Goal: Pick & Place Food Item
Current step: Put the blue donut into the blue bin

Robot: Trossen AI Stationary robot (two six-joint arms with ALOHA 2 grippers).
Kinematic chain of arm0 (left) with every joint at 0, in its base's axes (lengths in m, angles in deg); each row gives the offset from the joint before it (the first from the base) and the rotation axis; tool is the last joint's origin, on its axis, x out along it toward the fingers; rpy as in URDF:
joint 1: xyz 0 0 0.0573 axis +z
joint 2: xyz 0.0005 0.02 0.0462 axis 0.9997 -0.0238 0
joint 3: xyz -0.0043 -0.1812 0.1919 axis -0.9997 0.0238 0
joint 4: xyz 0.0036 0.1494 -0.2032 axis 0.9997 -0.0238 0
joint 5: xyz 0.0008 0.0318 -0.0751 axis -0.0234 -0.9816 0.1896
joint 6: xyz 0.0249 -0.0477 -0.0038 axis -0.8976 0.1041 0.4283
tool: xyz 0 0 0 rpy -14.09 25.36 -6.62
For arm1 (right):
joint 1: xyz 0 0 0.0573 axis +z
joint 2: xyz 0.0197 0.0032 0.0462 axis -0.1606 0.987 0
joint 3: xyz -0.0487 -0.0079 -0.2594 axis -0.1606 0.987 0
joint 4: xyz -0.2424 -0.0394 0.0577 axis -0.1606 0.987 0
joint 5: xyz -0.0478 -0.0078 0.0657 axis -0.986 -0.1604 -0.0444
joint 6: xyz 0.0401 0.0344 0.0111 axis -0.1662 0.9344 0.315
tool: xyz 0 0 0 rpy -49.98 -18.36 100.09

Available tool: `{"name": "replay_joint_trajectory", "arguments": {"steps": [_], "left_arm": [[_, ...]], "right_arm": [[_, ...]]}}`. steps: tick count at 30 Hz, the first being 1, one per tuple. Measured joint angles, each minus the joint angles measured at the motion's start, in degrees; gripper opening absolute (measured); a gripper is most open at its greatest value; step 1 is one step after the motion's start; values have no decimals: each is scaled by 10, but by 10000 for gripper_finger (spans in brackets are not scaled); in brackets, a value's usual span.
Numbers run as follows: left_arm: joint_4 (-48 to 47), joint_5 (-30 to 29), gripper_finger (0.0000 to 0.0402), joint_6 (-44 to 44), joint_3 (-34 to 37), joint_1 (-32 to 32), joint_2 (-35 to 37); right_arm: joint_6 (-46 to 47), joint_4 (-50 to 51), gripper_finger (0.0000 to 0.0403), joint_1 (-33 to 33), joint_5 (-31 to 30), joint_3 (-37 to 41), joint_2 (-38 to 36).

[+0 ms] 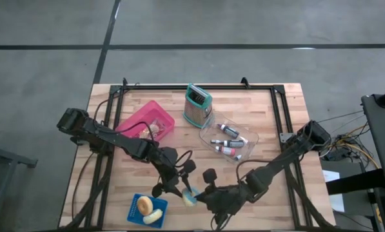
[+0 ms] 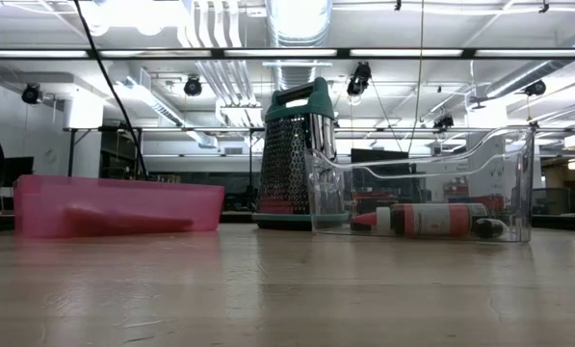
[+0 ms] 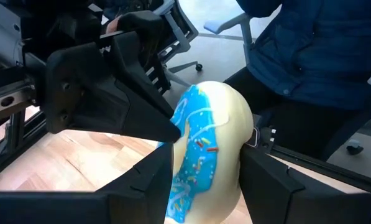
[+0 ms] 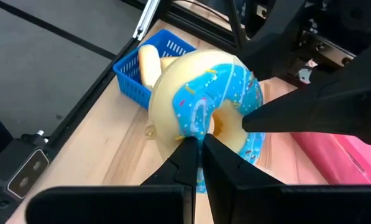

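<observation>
While right fingers (image 1: pixel 179 187) pinch donut (image 1: pixel 190 197), blue basket (image 1: pixel 135 214) sits beside

Grey concrete floor (image 1: pixel 44 77) with dark seams; ceiling strip lights (image 2: pixel 297 53) overhead.

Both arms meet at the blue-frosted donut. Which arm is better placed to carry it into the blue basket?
Probably left. The left tool is placed to grip the donut across its body, nearer the blue basket. The right tool only pinches its rim and would reach past the left arm.
</observation>
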Motion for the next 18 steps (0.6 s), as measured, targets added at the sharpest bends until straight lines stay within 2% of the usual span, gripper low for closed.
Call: {"name": "replay_joint_trajectory", "arguments": {"steps": [10, 18], "left_arm": [[0, 0, 168, 1, 0, 0, 0], [-8, 0, 117, 1, 0, -1, 0]], "right_arm": [[4, 0, 13, 3, 0, 0, 0], [4, 0, 13, 3, 0, 0, 0]]}}
